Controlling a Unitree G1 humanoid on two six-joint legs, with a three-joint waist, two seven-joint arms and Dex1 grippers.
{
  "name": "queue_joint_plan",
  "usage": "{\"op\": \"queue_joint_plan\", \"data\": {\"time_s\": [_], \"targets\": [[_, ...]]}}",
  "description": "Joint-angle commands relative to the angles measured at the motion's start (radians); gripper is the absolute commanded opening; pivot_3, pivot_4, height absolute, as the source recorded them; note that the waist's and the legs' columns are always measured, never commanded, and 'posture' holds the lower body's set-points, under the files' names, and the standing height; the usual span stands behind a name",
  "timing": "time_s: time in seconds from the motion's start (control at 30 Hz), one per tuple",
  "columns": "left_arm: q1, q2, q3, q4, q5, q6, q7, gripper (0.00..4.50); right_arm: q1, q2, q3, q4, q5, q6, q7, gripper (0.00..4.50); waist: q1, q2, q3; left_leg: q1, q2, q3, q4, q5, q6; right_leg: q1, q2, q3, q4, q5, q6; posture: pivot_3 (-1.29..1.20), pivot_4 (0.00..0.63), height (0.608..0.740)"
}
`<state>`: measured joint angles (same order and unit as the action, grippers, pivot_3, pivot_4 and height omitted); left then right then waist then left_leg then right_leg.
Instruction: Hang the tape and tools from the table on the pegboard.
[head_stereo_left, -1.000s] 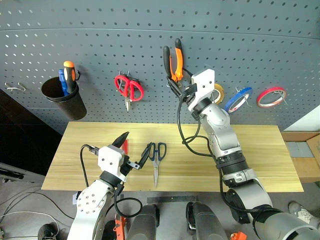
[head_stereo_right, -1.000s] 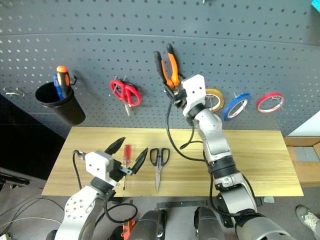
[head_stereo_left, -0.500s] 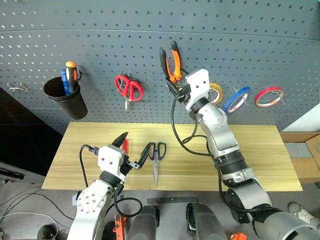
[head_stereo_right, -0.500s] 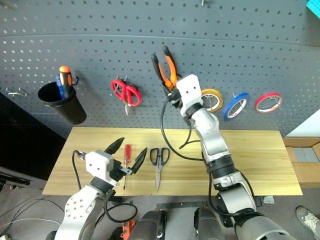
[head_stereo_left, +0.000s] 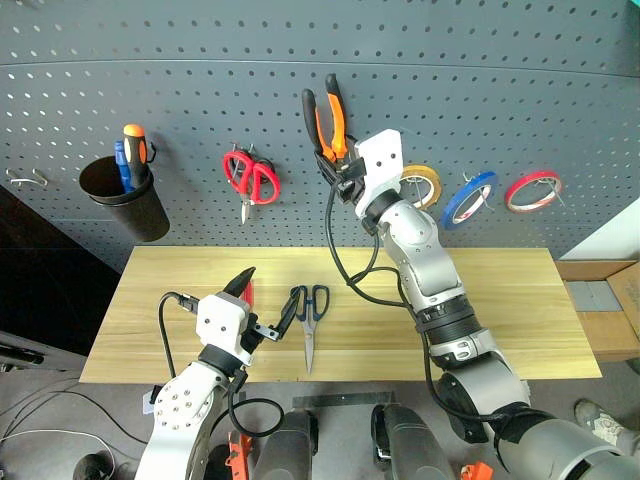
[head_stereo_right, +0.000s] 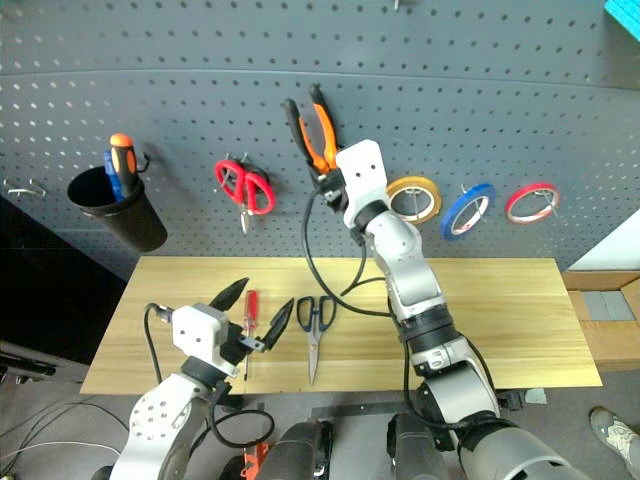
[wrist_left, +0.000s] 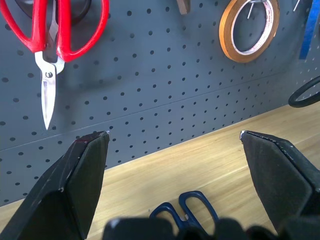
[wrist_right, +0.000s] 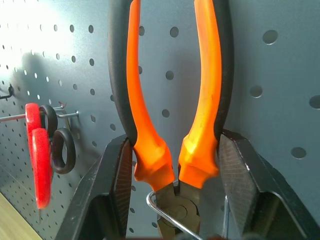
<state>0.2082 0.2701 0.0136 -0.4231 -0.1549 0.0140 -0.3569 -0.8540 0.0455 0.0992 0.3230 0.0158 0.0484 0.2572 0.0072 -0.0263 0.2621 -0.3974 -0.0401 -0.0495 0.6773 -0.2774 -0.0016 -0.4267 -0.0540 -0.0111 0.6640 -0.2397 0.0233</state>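
Two claws, right claw (wrist_right: 175, 165) clamping pliers (head_stereo_left: 326, 118) vs pegboard (head_stereo_left: 200, 60); left claw (head_stereo_left: 265, 295) wide open, no legible labels

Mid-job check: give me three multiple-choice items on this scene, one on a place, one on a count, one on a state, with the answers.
1. Where do the dark-blue-handled scissors lie?
A. on the table
B. in the black cup
C. on a hook

2. How many tape rings hang on the pegboard?
A. one
B. two
C. three

3. What is the right gripper doing?
A. hanging open
B. clamping the pliers
C. holding the red-handled screwdriver

Answers: 1 A, they lie flat on the wood beside the left gripper. 2 C, yellow, blue and red rings hang in a row. 3 B, its fingers press both orange handles.
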Motion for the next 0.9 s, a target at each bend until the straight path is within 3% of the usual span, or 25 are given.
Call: {"op": "queue_joint_plan", "data": {"time_s": [0.03, 0.6, 0.83, 0.9], "targets": [[0.005, -0.002, 0.003, -0.042, 0.001, -0.017, 0.007, 4.50, -0.027, 0.004, -0.006, -0.018, -0.005, 0.019, -0.028, 1.97, 0.000, 0.000, 0.000, 0.000, 0.000, 0.000, 0.000, 0.000, 0.000, 0.000, 0.000, 0.000, 0.000, 0.000, 0.000, 0.11, 0.211, 0.740], [-0.004, 0.007, 0.007, -0.033, -0.001, -0.012, -0.003, 4.50, 0.029, 0.001, -0.024, -0.066, 0.036, 0.152, -0.076, 1.97, 0.001, 0.000, -0.007, 0.002, 0.000, -0.001, 0.000, -0.001, 0.002, 0.002, 0.000, 0.000, 0.001, 0.001, -0.001, 0.10, 0.214, 0.740], [-0.009, 0.011, 0.008, -0.028, -0.003, -0.010, -0.007, 4.50, 0.066, -0.011, -0.001, -0.144, 0.041, 0.170, -0.057, 4.20, 0.000, 0.000, -0.007, 0.001, 0.000, -0.001, 0.000, -0.001, 0.002, 0.001, 0.000, -0.001, 0.001, 0.001, -0.001, 0.10, 0.216, 0.740], [-0.009, 0.013, 0.010, -0.028, -0.004, -0.009, -0.007, 4.50, 0.082, -0.011, 0.002, -0.168, 0.047, 0.176, -0.049, 4.45, -0.001, 0.000, -0.007, 0.001, 0.000, -0.001, 0.000, -0.001, 0.002, 0.001, 0.000, -0.001, 0.001, 0.001, -0.001, 0.10, 0.217, 0.740]]}}
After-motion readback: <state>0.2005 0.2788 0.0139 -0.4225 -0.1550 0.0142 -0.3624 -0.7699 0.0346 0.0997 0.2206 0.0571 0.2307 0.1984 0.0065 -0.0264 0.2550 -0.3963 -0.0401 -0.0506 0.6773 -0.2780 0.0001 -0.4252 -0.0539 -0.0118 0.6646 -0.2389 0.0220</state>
